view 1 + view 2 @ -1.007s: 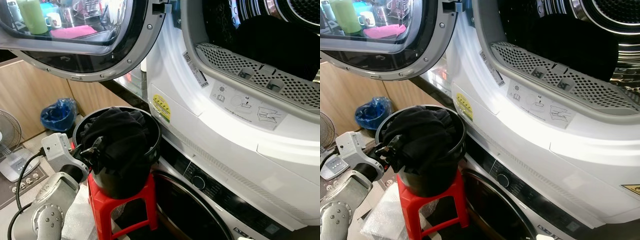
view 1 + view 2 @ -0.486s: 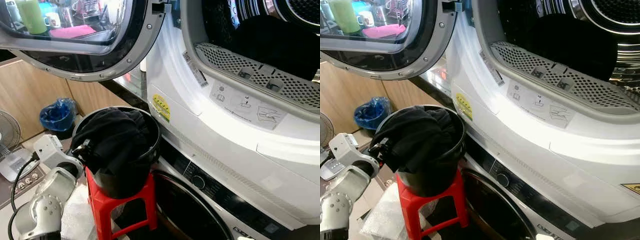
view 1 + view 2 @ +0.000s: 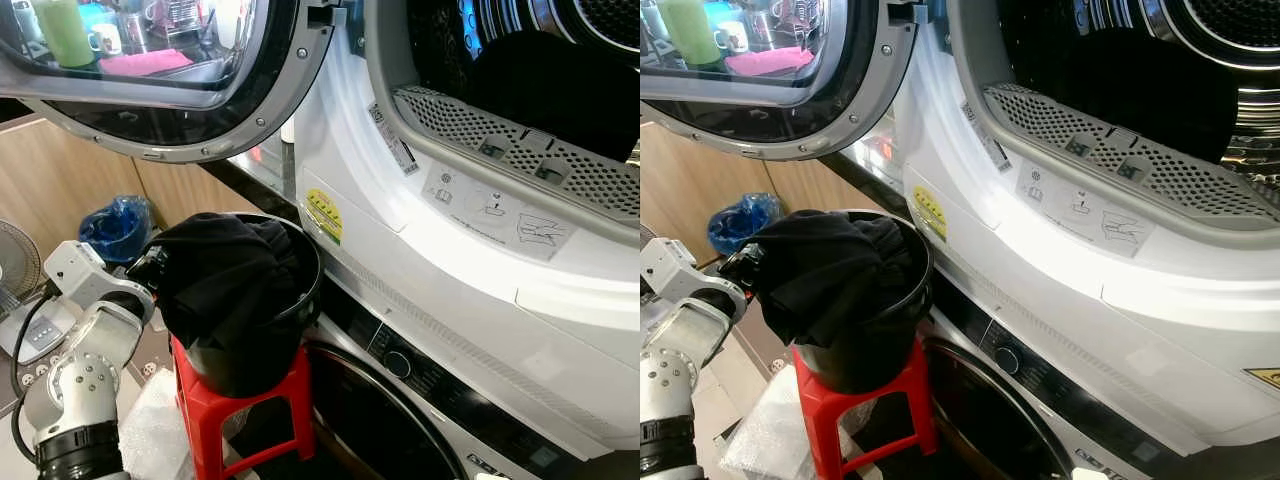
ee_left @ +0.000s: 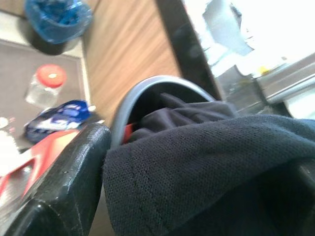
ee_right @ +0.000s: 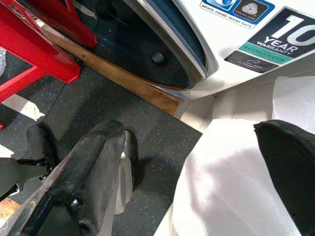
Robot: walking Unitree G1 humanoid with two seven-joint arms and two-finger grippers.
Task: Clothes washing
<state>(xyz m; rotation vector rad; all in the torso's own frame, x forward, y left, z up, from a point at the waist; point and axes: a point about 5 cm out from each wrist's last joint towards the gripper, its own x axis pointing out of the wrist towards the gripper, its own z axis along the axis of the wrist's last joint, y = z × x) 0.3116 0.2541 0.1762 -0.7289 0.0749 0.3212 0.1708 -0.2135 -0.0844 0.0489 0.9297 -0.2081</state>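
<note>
A heap of black clothes (image 3: 228, 275) fills a black bucket (image 3: 262, 352) that stands on a red stool (image 3: 238, 420) in front of the stacked machines. My left gripper (image 3: 150, 266) is at the bucket's left rim, open, with one finger under a fold of the black clothes, which drapes out over the rim. In the left wrist view the dark fabric (image 4: 206, 172) sits against one finger (image 4: 64, 187). Above, the upper machine's drum (image 3: 520, 70) stands open with its round door (image 3: 160, 90) swung left. My right gripper (image 5: 192, 162) hangs low and open near the floor.
The lower washer's round door (image 3: 370, 425) is right of the stool. A blue-lined bin (image 3: 115, 228), a fan (image 3: 15, 268) and a power strip (image 3: 45, 335) sit on the floor to the left. Clear plastic wrap (image 3: 150, 432) lies by the stool.
My left arm has drawn back to the left, pulling a fold of black clothes out over the bucket's left rim.
</note>
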